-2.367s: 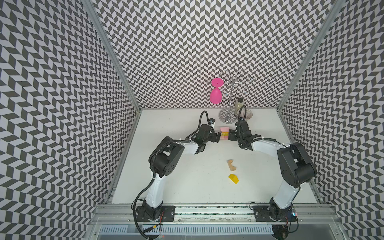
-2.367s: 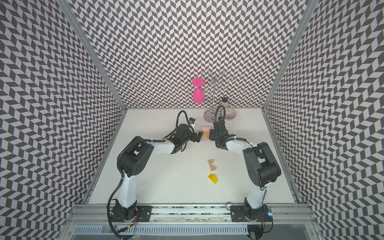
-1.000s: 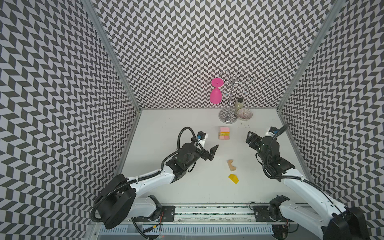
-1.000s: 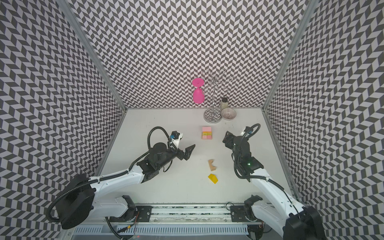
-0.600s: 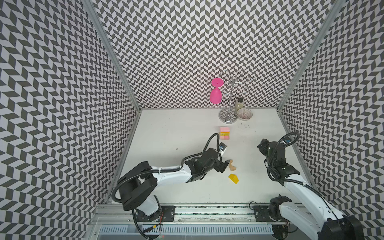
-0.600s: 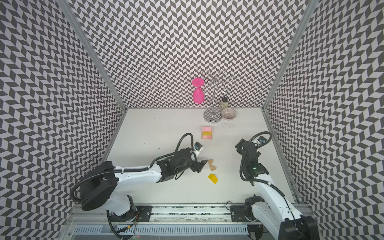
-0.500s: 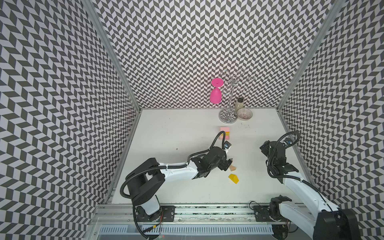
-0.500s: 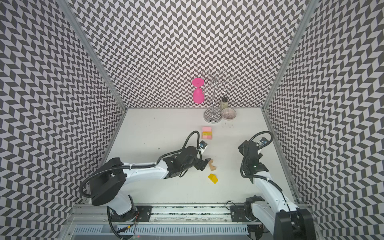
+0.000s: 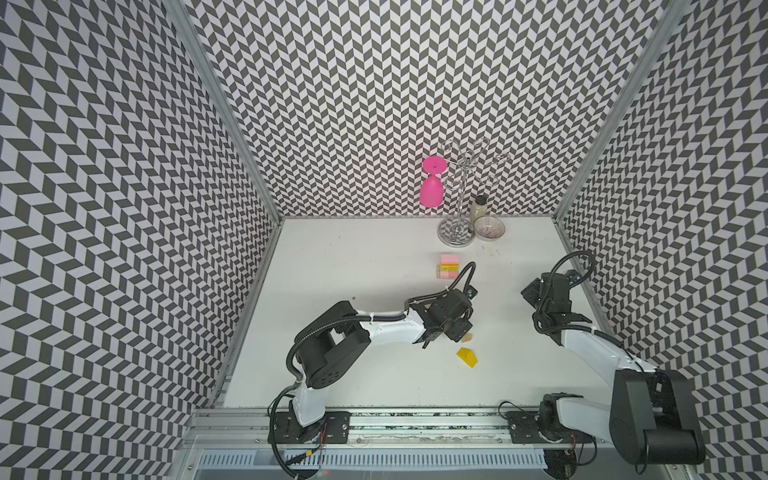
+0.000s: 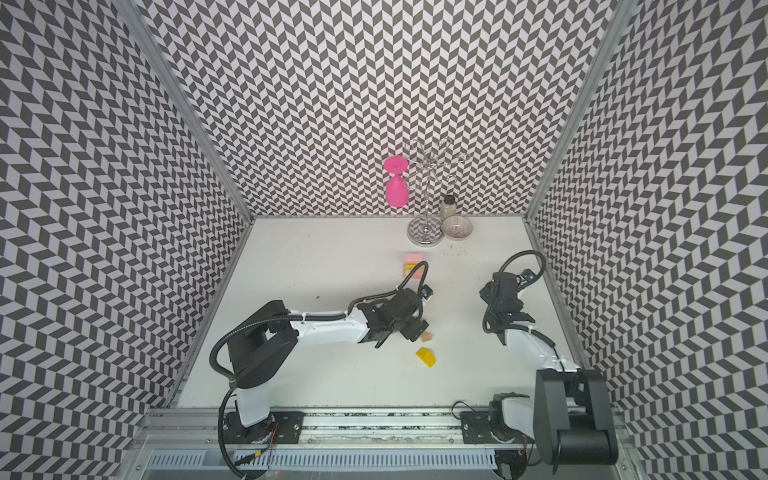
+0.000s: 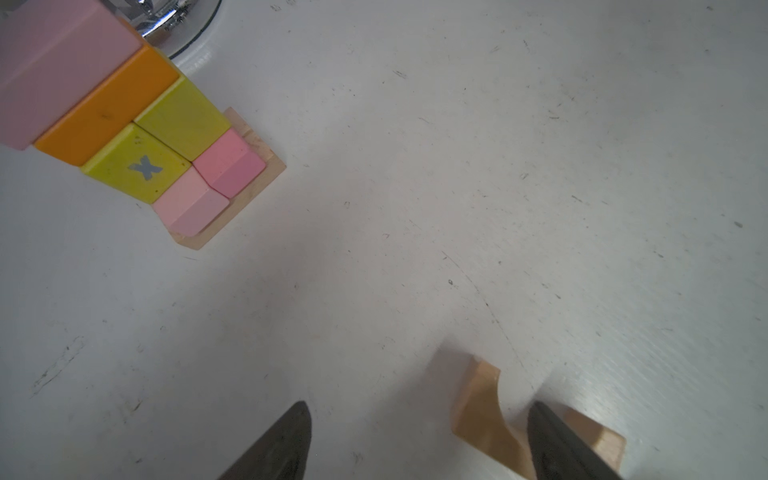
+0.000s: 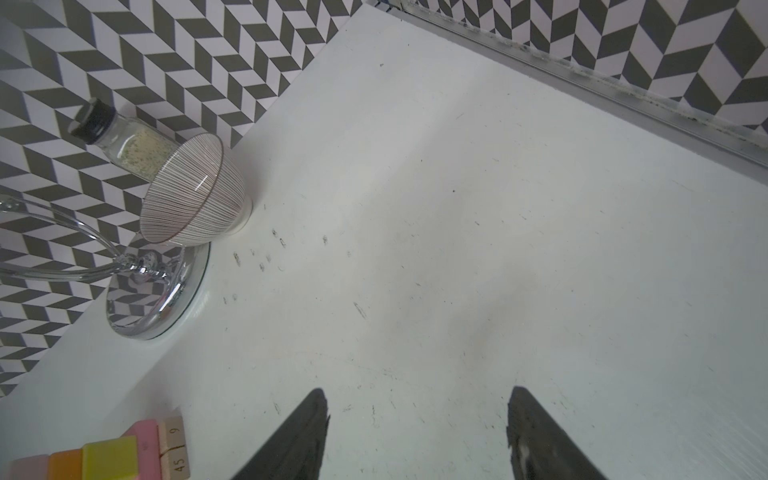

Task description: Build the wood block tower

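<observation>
The tower (image 9: pixel 449 266) (image 10: pixel 413 264) stands at the back middle of the table: tan bars at the base, then pink bars, yellow cubes, an orange bar and a pink bar on top (image 11: pixel 124 124). A tan notched arch (image 11: pixel 482 411) (image 9: pixel 467 338) lies on the table. My left gripper (image 11: pixel 419 409) (image 9: pixel 459 332) is open over it, the arch lying just inside one finger (image 11: pixel 557 449). A yellow roof-shaped piece (image 9: pixel 467 358) (image 10: pixel 426 356) lies loose in front. My right gripper (image 12: pixel 415 395) (image 9: pixel 528 290) is open and empty, off to the right.
At the back stand a chrome wire stand (image 9: pixel 457 232) (image 12: pixel 158 299), a magenta goblet (image 9: pixel 432 191) hanging from it, a striped bowl (image 12: pixel 191 191) (image 9: pixel 489 228) and a small bottle (image 12: pixel 120 137). Patterned walls close in three sides.
My left arm has swung from the left middle across to the tan arch and lowered over it. My right arm has drawn back toward the right wall.
</observation>
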Motion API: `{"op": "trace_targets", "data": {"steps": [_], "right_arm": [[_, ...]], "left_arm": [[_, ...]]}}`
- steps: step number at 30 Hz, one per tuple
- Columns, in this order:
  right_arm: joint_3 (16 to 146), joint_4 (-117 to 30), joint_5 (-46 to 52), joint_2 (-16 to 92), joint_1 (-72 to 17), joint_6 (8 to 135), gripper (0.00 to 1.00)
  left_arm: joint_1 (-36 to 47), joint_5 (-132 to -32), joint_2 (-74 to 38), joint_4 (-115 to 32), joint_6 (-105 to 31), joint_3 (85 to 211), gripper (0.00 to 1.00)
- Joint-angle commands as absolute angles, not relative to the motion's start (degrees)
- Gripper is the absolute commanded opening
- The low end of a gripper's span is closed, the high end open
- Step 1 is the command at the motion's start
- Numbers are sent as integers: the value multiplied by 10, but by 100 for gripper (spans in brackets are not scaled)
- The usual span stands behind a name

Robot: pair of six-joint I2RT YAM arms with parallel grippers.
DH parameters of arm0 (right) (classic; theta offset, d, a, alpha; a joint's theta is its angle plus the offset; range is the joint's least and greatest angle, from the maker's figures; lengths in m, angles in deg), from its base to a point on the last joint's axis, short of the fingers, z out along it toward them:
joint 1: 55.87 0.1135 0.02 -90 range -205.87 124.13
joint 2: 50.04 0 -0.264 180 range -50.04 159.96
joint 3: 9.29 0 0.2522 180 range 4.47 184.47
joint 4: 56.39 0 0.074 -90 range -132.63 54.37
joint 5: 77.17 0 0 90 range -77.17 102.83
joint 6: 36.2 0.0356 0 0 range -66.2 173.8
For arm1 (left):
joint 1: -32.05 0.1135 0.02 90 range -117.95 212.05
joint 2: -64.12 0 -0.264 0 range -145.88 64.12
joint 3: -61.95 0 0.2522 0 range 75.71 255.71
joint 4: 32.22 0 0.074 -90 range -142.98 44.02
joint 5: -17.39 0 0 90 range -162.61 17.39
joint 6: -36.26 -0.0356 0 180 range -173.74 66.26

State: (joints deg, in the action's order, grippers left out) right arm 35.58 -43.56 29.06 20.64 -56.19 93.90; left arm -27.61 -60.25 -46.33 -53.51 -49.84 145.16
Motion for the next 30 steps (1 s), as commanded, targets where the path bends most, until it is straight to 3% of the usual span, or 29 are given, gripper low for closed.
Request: {"op": "trace_targets", "data": {"steps": [1,9,19,22,27,30], "right_arm": [[365,-453,282,206,-566,936,68],[365,-454,280,208,-567,935,67],[378,-442,274,224,-566,933,64],[380,-443,275,226,-566,934,64],[382,-440,272,227,-567,933,63],[377,-444,274,222,-566,934,63]], "left_arm": [[-282,-605,-474,-564,-506,1473,82],[-283,-600,-500,-569,-511,1491,78],[-283,-590,-528,-598,-513,1516,57],[-283,-593,-530,-604,-514,1517,46],[-282,-571,-526,-595,-513,1507,13],[-278,-561,-518,-592,-505,1499,2]]}}
